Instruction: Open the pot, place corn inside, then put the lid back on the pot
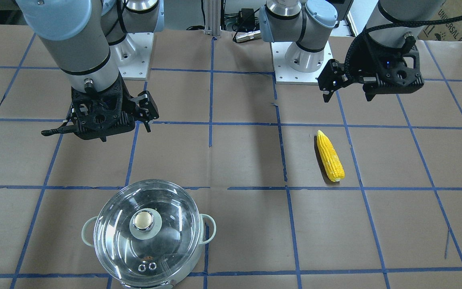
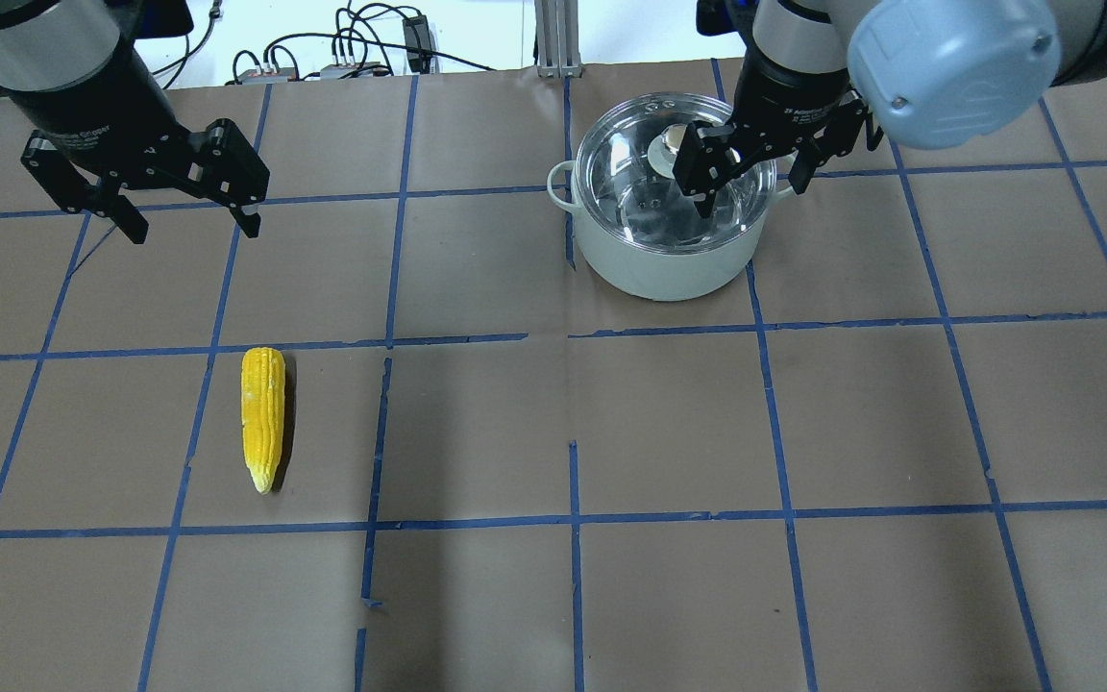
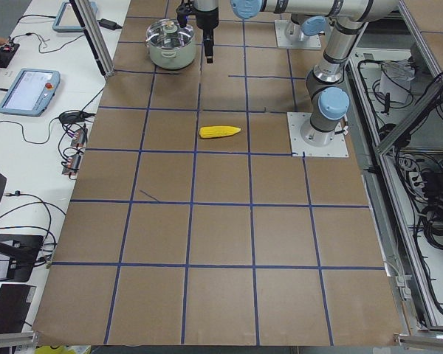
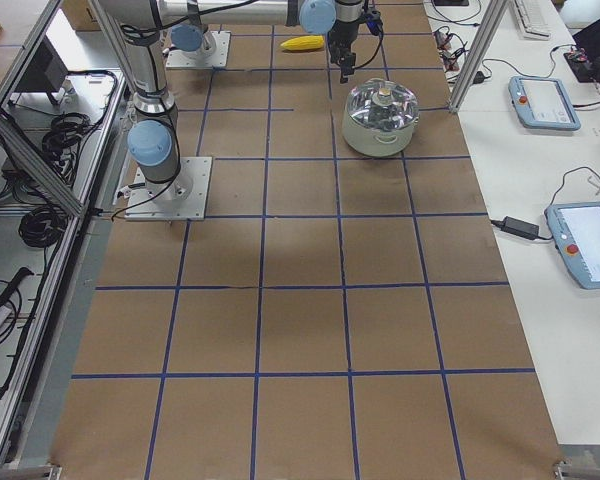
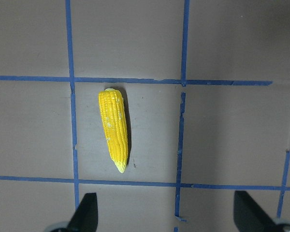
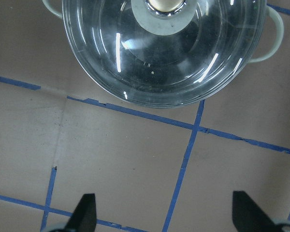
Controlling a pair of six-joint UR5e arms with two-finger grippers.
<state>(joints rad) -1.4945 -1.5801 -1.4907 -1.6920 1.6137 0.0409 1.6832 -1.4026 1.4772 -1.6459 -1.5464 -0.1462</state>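
Judging by how things are lying, no step of the task is being counted as done. Taking the overhead view as a clock face with 12 o'clock farthest from the robot, the pot (image 2: 654, 259) is sitting at about 1 o'clock on the table (image 2: 553, 596). The lid (image 2: 630, 187) is being carried on its rim, closed, with the knob (image 1: 142, 220) untouched. The corn (image 2: 262, 415) is lying flat on the paper at about 8 o'clock, well apart from the pot, its pointed tip directed toward 6 o'clock. The right gripper (image 2: 750, 192) is being held raised and spread wide, with nothing between its fingers (image 6: 85, 212). In the right wrist view the lid is being seen at 12 o'clock, so the jaws are judged to be hanging on the robot's side of the knob and not around it. The left gripper (image 2: 190, 226) is being held at about 10 o'clock, likewise wide and empty. The corn is being framed just left of centre above its fingers (image 5: 86, 212) in the left wrist view. Everything is being left to do: the lid is to be gripped by its knob and lifted off, the corn is to be picked up and lowered inside, and the lid is to be set back.
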